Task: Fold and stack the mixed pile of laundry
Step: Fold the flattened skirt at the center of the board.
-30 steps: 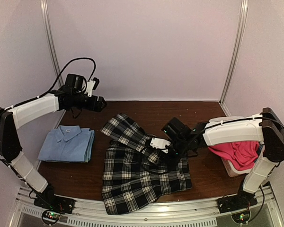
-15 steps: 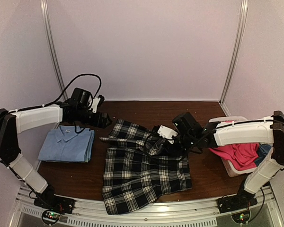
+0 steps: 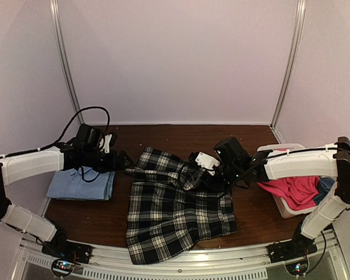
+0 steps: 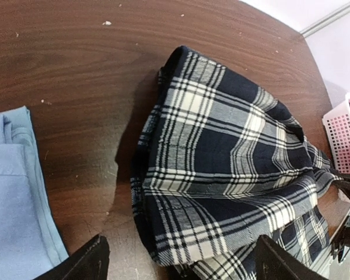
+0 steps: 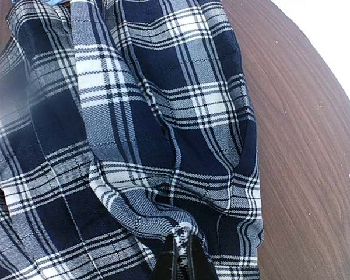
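Wood table (image 3: 254,219), pale walls (image 3: 175,58); plaid shirt (image 3: 175,219) mid-table, blue shirt (image 3: 81,184) at left edge, basket (image 3: 283,208) right; open wood behind. Left gripper (image 3: 124,163) jaws apart; right gripper (image 5: 182,256) clamped on plaid shirt.

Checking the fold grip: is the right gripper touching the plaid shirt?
Touching. Right wrist view shows the right gripper pinching a fold of the plaid shirt.

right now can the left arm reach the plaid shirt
Probably yes: the left gripper is open at the plaid shirt's edge, with its nearest fold lying uncovered between the fingers.
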